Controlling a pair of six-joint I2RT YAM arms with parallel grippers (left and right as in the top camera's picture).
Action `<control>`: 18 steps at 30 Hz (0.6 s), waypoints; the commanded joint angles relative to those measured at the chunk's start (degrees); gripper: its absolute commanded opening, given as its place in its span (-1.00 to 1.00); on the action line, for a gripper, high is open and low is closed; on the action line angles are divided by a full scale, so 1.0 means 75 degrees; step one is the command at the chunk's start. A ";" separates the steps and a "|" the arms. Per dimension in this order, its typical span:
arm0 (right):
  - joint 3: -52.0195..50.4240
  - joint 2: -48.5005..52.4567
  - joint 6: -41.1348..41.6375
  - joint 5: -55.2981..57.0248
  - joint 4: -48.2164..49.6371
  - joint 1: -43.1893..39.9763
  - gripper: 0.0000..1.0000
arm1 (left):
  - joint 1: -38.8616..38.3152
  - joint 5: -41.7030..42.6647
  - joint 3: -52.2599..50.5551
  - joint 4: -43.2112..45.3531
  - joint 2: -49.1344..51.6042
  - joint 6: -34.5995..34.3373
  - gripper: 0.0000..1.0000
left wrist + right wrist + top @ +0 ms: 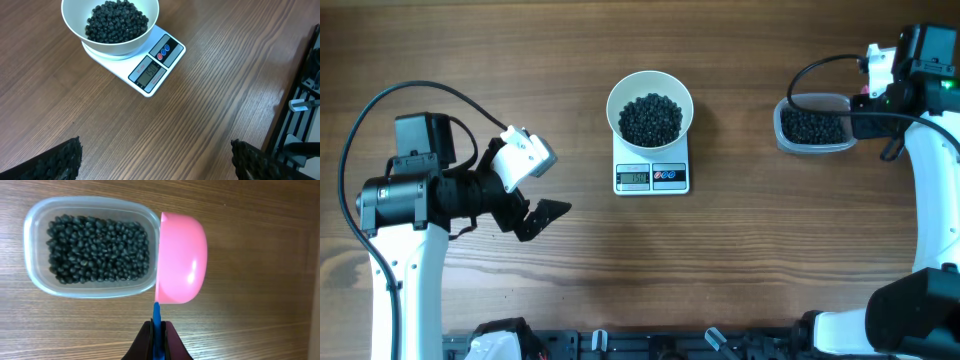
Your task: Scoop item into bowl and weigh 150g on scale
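One bowl (616, 100) of beads (651, 118) is seated on one scale (651, 178), centre; one tub (780, 130), right. One scoop (182, 258) is clamped by right gripper (158, 340); left gripper (558, 183) is spread, empty.

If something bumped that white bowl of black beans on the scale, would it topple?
Probably not: the bowl is wide and weighted by its beans. More likely it would slide, as it only rests on the smooth scale. A hard jolt might scatter loose beans.
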 commanded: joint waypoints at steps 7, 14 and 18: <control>-0.0026 -0.0149 0.1478 -0.3177 0.0694 0.0041 -0.91 | -0.0006 0.0000 0.0070 0.0000 -0.0070 0.0157 1.00; -0.0026 -0.1606 0.2008 -0.5237 0.0216 -0.0070 -0.91 | -0.0006 0.0000 0.0070 0.0000 -0.0070 0.0157 1.00; -0.0029 -0.2387 0.1950 -0.5231 -0.1349 -0.0303 -0.92 | -0.0006 -0.0003 0.0070 0.0000 -0.0070 0.0157 1.00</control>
